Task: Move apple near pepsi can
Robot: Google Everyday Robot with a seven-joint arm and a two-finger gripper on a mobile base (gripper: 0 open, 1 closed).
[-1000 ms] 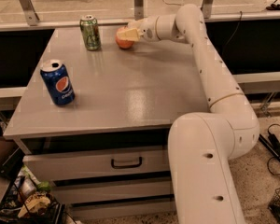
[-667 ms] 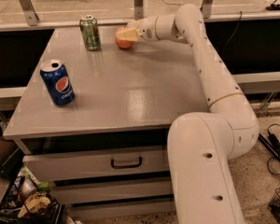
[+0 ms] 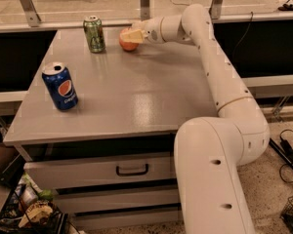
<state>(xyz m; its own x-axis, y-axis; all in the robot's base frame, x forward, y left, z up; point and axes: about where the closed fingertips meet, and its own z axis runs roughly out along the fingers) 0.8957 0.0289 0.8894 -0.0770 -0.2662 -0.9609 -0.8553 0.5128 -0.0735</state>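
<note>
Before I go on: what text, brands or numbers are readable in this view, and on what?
On the pepsi can: no word reads clearly; only the round red-white-blue logo shows, and the small lettering under it is too blurred.
On the green can: markings too blurred to read.
On the apple and the pincer up against it, right of the green can: no text.

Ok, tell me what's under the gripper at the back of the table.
The gripper at the far edge of the table covers the apple; only its lower orange-red part shows. Its top is hidden.
</note>
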